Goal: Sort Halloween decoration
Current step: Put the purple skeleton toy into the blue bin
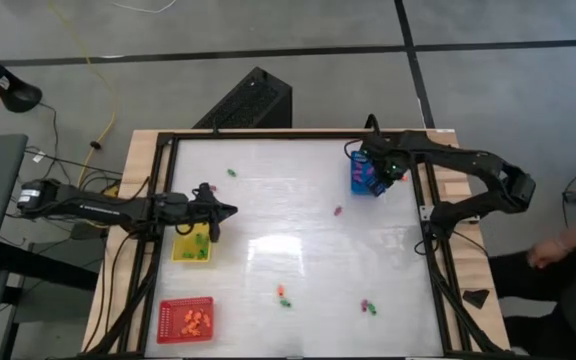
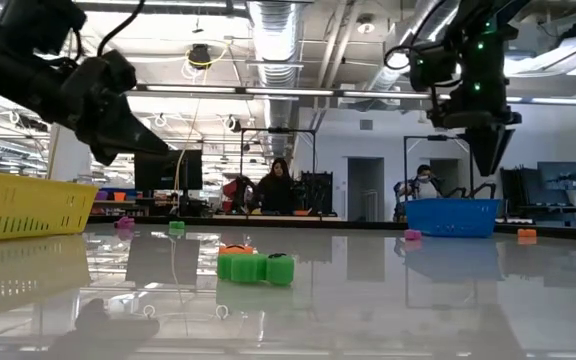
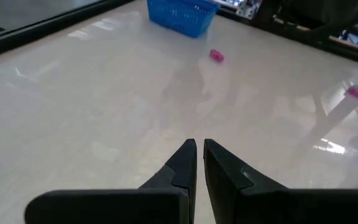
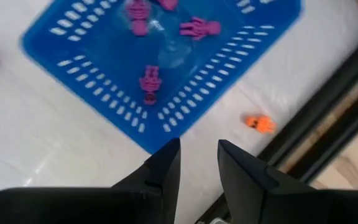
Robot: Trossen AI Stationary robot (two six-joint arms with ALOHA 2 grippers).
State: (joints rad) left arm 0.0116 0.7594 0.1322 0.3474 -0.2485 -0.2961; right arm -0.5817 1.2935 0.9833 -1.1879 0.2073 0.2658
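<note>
Small orange, green and purple decoration pieces lie scattered on the white table: a green one (image 1: 232,172), a purple one (image 1: 337,211), an orange and green pair (image 1: 283,295) and a purple and green pair (image 1: 368,305). Several purple pieces (image 4: 149,83) lie in the blue tray (image 1: 360,175), orange ones in the red tray (image 1: 186,320), green ones in the yellow tray (image 1: 190,245). My right gripper (image 4: 199,146) hangs open and empty above the blue tray's corner, near an orange piece (image 4: 258,122). My left gripper (image 3: 199,149) is shut and empty, raised beside the yellow tray (image 2: 18,205).
A black frame (image 1: 298,135) runs round the table. The blue tray stands near the far right corner, the yellow and red trays along the left side. A green piece (image 2: 253,267) lies nearest the low camera. People (image 2: 273,190) are in the room behind, and a hand (image 1: 548,252) shows at right.
</note>
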